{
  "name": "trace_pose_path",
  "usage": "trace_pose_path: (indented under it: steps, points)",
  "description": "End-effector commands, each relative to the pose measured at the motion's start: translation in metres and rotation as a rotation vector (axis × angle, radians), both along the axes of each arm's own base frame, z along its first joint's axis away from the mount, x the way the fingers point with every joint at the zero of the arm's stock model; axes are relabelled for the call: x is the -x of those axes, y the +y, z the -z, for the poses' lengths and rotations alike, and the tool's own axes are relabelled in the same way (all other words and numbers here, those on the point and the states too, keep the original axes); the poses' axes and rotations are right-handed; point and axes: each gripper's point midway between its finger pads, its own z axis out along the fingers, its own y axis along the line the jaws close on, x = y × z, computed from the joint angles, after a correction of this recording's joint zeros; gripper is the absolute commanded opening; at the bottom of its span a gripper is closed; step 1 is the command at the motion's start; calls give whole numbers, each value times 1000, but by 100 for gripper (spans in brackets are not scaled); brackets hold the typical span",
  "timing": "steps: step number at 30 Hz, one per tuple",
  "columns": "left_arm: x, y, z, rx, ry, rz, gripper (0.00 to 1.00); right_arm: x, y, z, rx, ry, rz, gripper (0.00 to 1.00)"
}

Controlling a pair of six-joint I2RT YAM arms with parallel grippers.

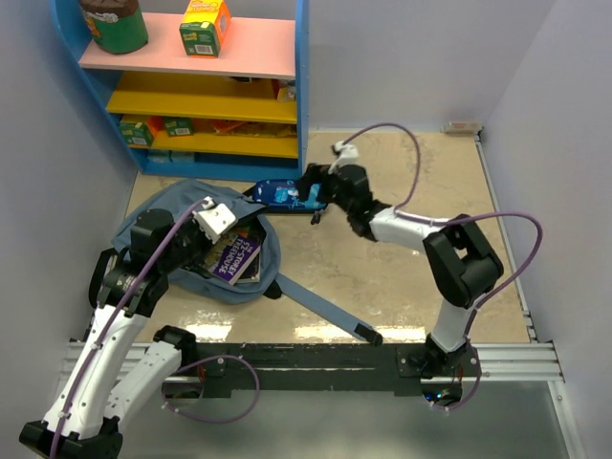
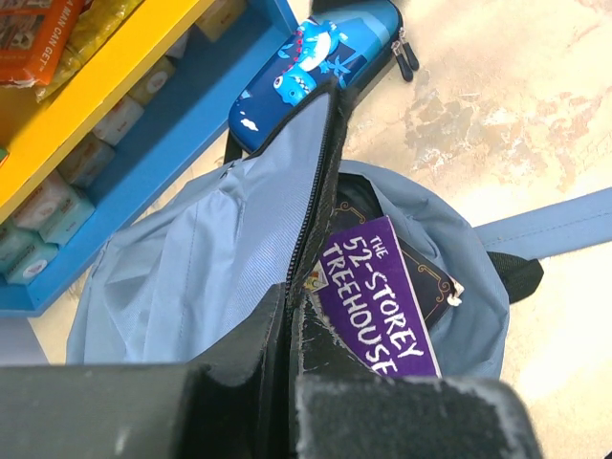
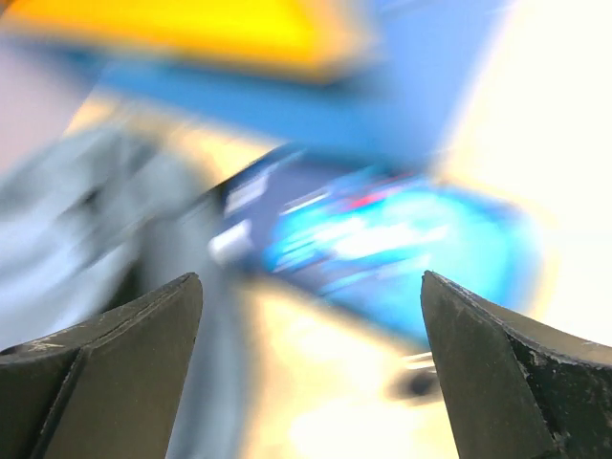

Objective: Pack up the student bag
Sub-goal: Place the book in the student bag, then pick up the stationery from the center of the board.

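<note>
A beige marbled table (image 1: 411, 277) fills the overhead view, with pale walls on either side. At its far left stands a blue shelf unit (image 1: 301, 96) with one pink shelf and two yellow shelves. A green canister (image 1: 115, 24) and a green-and-yellow carton (image 1: 206, 27) sit on the pink shelf, and small boxes line the yellow ones.

The student bag (image 1: 167, 203) lies flat on the left part of the table, just in front of the shelf unit, slate-blue and soft. Its zip is undone and the mouth gapes toward the right. One long strap (image 1: 325, 308) trails across the table toward the near edge.

A purple book (image 2: 378, 296), its cover reading "The 52-Storey Treehouse", lies inside the bag's open mouth, partly showing.

A glossy dark-blue printed pencil case (image 1: 282, 194) lies on the table just beyond the bag's top edge, near the foot of the shelf unit.

The left gripper (image 2: 290, 335) has its fingers pressed together on the zip edge of the bag's upper flap, which is lifted off the book.

The right gripper (image 3: 311, 316) is at the right end of the pencil case with its fingers spread wide apart. Its wrist view is blurred, so I cannot tell whether it touches the case.
</note>
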Motion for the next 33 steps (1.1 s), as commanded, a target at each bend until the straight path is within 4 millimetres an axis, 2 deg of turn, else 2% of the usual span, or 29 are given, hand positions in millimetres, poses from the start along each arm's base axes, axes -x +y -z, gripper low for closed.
trace_pose_path:
  steps: [1, 2, 4, 5, 8, 9, 11, 12, 16, 18, 19, 27, 29, 33]
  points:
    - [-1, -9, -34, 40, -114, 49, 0, -41, -61, 6, -75, 76, 138, 99]
    - [-1, -9, -34, 40, -116, 49, 0, -55, -81, 17, -77, 100, 186, 99]
    - [-1, -9, -36, 40, -120, 51, 0, -65, -89, 21, -113, 122, 188, 99]
    - [-1, -10, -36, 41, -118, 52, 0, -75, -99, 31, -131, 139, 195, 99]
    - [-1, -9, -37, 39, -121, 52, 0, -84, -96, 29, -232, 150, 116, 99]
    - [-1, -10, -36, 38, -120, 54, 0, -87, -92, 40, -245, 167, 93, 99]
    - [-2, -9, -36, 38, -120, 50, 0, -88, -87, 42, -285, 185, 35, 99]
    - [-2, -10, -36, 38, -120, 52, 0, -92, -85, 53, -286, 204, 21, 99]
    - [-3, -10, -35, 40, -122, 52, 0, -97, -75, 70, -317, 248, -34, 98]
    - [-4, -10, -36, 38, -125, 51, 0, -96, -66, 70, -330, 257, -91, 99]
    - [-4, -10, -36, 38, -125, 49, 0, -94, -64, 79, -338, 280, -105, 99]
    - [-7, -11, -34, 37, -129, 50, 0, -75, -57, 104, -323, 321, -169, 99]
    - [-8, -11, -34, 39, -129, 49, 0, -67, -48, 114, -293, 341, -196, 99]
    - [-10, -11, -34, 40, -129, 47, 0, -52, -23, 120, -246, 342, -256, 99]
